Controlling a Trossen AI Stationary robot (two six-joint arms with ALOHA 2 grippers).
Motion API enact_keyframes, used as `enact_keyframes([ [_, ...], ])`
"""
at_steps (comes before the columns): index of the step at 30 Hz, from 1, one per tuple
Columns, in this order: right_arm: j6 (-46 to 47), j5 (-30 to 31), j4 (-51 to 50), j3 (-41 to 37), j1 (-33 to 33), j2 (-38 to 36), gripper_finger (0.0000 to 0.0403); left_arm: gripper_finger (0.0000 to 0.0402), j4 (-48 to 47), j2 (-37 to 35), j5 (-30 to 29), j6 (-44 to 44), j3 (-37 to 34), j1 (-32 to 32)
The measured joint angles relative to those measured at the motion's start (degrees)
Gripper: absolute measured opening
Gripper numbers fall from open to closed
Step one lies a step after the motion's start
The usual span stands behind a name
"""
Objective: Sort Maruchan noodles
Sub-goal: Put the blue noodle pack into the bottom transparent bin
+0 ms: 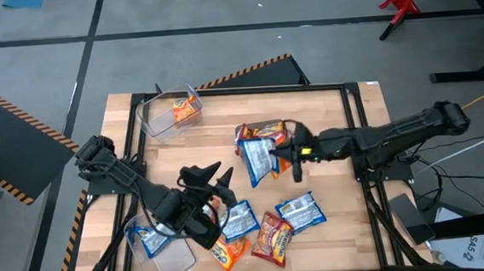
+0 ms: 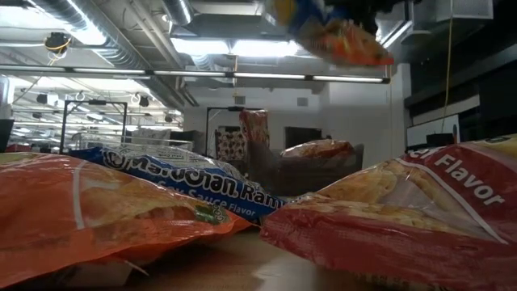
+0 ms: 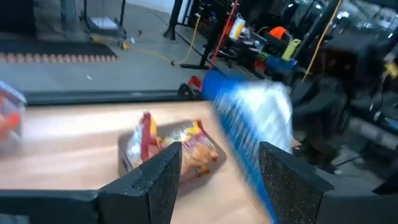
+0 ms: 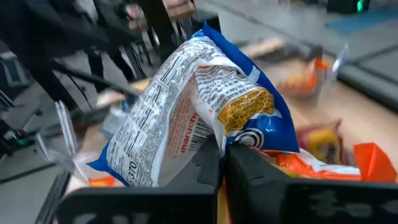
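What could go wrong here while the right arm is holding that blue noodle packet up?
1. The right gripper pinches the blue-and-white packet only at a folded lower edge, so the crinkly plastic may slip out.
2. The left gripper, open, sits near the packet's likely path toward the near-left bin, so the arms may clash.
3. An orange packet bunched under the right gripper might get dragged along.

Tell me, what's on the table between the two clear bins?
Only wood with the left arm above it in the high view: nothing lies between the far bin holding an orange packet and the near bin holding a blue packet.
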Motion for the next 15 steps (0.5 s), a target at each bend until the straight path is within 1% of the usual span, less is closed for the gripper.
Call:
enact_keyframes([
  [3,-0.5,0.0,0.5,0.0,0.0,-2.5,0.0,0.0206,1.5,0.0,-0.9,-5.2,-1.0,-1.0],
  [6,-1.6,-0.7,0.5,0.0,0.0,-3.7,0.0,0.0206,5.9,0.0,-4.7,-6.4,-1.2,-2.0],
  [8,-1.8,-1.8,1.1,0.0,0.0,-4.0,0.0,0.0206,9.6,0.0,-5.7,-5.9,-1.2,-2.5],
  [10,-1.9,-3.1,1.8,0.0,0.0,-4.0,0.0,0.0206,12.3,0.0,-3.8,-3.6,-1.2,-2.7],
  [12,-1.8,-4.9,2.6,0.0,0.0,-4.0,0.0,0.0206,15.3,0.0,0.0,-1.6,-1.2,-2.5],
  [14,-2.1,-5.7,3.6,0.0,0.0,-4.0,0.0,0.0206,20.8,0.0,2.9,1.8,-1.2,-1.9],
  [15,-2.5,-6.0,3.8,0.0,0.0,-4.0,0.0,0.0206,24.6,0.0,4.5,5.5,-1.2,-1.4],
])
